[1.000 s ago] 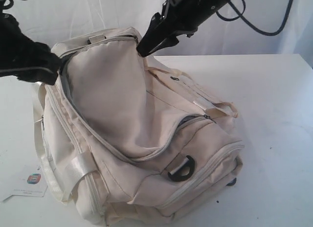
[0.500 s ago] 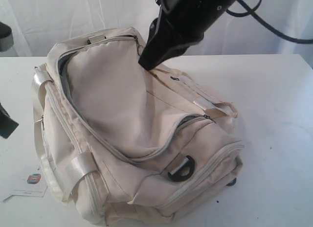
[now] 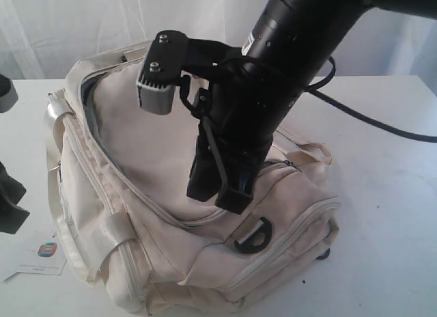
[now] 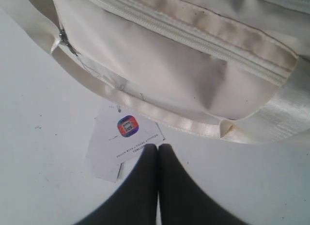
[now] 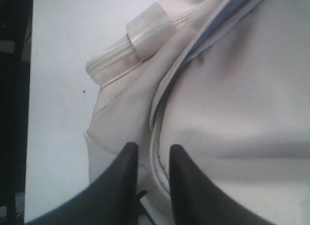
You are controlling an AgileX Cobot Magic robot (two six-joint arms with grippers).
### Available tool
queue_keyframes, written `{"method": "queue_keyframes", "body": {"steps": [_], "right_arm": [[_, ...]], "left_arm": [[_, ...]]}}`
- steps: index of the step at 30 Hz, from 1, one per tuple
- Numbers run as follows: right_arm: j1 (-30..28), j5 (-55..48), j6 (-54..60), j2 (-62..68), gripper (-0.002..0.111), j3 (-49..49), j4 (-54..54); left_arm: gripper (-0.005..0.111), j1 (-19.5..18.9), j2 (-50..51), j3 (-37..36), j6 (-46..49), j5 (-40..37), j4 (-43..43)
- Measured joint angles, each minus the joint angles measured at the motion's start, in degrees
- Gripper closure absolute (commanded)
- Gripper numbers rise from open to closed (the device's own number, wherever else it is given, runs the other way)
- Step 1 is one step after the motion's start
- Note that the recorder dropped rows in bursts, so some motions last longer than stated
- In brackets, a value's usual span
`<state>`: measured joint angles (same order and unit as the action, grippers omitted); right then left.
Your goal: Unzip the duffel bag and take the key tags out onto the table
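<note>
R gripper (image 5: 152, 148), jaws slightly apart, over soft cream duffel bag (image 5: 242, 89) zip (image 5: 154, 119); L gripper (image 4: 158, 147) pressed together above smooth table (image 4: 38, 113).

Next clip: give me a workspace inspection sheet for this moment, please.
Surface: white table, few dark specks.
Job's things: duffel bag mid-table, zip parted round the loose flap; key tags not seen.
Clutter: paper card beside the bag.
Grippers: left gripper shut, empty, over the table near the card; right gripper open, fingers either side of the bag's zip.
Cables: black cable trailing from the right arm.
Surroundings: white curtain behind.
</note>
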<state>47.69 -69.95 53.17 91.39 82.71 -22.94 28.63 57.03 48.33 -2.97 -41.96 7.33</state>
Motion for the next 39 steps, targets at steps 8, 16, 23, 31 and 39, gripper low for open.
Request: {"method": "queue_keyframes", "body": {"steps": [8, 16, 23, 31, 39], "right_arm": [[1.6, 1.8, -0.5, 3.0, 0.048, 0.0, 3.0], [2.0, 4.6, -2.3, 7.8, 0.053, 0.0, 4.3], [2.0, 5.5, -6.6, 9.2, 0.108, 0.0, 5.5], [2.0, 12.8, -14.9, 8.8, 0.108, 0.0, 12.0], [-0.5, 18.8, -25.6, 5.3, 0.108, 4.3, 23.7]], "left_arm": [[0.106, 0.0, 0.0, -0.5, 0.7, 1.5, -1.8], [0.106, 0.0, 0.0, -0.5, 3.0, 1.9, -3.3], [0.106, 0.0, 0.0, -0.5, 3.0, 2.0, -3.3], [0.106, 0.0, 0.0, -0.5, 3.0, 2.3, -3.3], [0.106, 0.0, 0.0, -0.7, 3.3, 2.6, -3.3]]}}
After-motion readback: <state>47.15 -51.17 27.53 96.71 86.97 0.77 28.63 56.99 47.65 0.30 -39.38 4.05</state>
